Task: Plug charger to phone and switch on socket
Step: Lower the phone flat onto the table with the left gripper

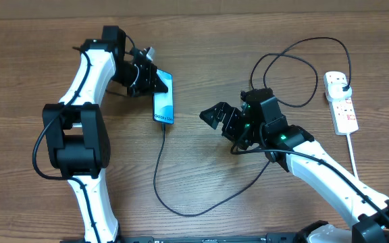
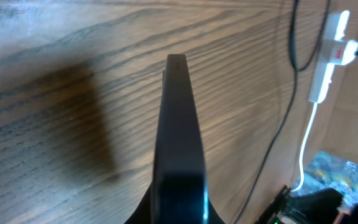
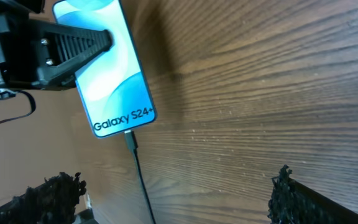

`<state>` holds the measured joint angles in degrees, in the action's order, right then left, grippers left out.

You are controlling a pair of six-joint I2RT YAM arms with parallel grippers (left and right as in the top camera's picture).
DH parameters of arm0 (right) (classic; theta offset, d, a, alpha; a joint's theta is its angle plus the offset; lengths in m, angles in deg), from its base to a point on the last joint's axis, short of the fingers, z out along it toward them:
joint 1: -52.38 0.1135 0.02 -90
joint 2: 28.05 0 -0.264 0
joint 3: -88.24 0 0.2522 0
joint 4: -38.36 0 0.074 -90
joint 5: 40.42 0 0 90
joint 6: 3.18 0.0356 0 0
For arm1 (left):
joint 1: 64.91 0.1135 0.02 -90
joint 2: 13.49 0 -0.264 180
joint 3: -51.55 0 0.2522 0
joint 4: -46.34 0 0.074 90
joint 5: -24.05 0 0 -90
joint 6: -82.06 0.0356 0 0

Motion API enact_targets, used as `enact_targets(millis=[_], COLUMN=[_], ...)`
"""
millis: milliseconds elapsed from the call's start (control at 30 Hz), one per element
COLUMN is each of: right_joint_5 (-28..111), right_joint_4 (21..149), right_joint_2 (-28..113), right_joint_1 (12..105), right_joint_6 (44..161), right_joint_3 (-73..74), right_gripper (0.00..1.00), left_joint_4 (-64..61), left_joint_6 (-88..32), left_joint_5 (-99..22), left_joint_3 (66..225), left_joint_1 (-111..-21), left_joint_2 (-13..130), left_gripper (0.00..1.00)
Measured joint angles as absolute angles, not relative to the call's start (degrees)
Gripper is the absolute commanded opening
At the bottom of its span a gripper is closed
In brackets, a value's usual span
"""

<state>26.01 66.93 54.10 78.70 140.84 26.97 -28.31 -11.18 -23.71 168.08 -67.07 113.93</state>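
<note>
We see the phone (image 3: 117,87) clamped in the left gripper (image 1: 152,82), with one finger lying across the lit screen. It is on the left part of the table (image 1: 201,40). The connector tip (image 3: 130,139) of the charger (image 1: 156,172) appears to sit in the port at the lower end of the phone, below the "Galaxy S24+" text. The right gripper (image 1: 212,116) hangs near the middle of the table with its fingers spread wide and nothing between them.

The socket (image 1: 343,108) lies well apart at the far right, and the white plug (image 1: 341,82) is already in it. We cannot tell whether its switch is on or off, so we judge that the switch is what remains.

The main danger is the cable. It loops close to the right arm, and a part of it passes just beside the wrist. If this arm travels toward the socket and catches the loop, it can pull the tip out of the phone. A movement of the left gripper can do the same from the other end.

The socket also lies free on the wood. A push that is not straight down can slide it or miss the small switch, and fingers spread wide can hit the plug or the white cord (image 1: 352,152).
</note>
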Motion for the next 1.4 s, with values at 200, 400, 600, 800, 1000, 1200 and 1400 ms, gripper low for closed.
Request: enact_targets(millis=[200, 400, 600, 800, 1000, 1200, 1400], right_joint_5=[26.0, 26.0, 26.0, 26.0, 26.0, 26.0, 26.0], right_joint_4=[68.4, 69.8, 69.9, 70.1, 70.7, 70.8, 71.0], right_joint_2=[54.1, 54.1, 54.1, 54.1, 54.1, 54.1, 54.1], right_joint_1=[78.7, 78.7, 78.7, 78.7, 78.7, 78.7, 78.7], right_joint_6=[138.8, 136.9, 136.4, 135.7, 135.2, 135.0, 134.9], right_joint_3=[27.0, 27.0, 27.0, 27.0, 27.0, 27.0, 27.0], right_gripper=[1.0, 1.0, 1.0, 1.0, 1.0, 1.0, 1.0], left_joint_4=[-24.3, -20.0, -18.5, -18.4, -18.4, -18.5, -18.6], left_joint_6=[-12.1, -13.0, -13.8, -13.8, -14.0, -14.0, -14.0], left_joint_5=[-24.2, -24.3, -24.3, -24.3, -24.4, -25.1, -27.1], left_joint_3=[163.3, 157.9, 155.1, 155.0, 154.9, 154.9, 154.8], left_joint_1=[-67.0, -67.0, -67.0, -67.1, -67.1, -67.1, -67.1], left_joint_2=[113.9, 113.9, 113.9, 113.9, 113.9, 113.9, 113.9], left_gripper=[0.04, 0.04, 0.04, 0.05, 0.13, 0.18, 0.27])
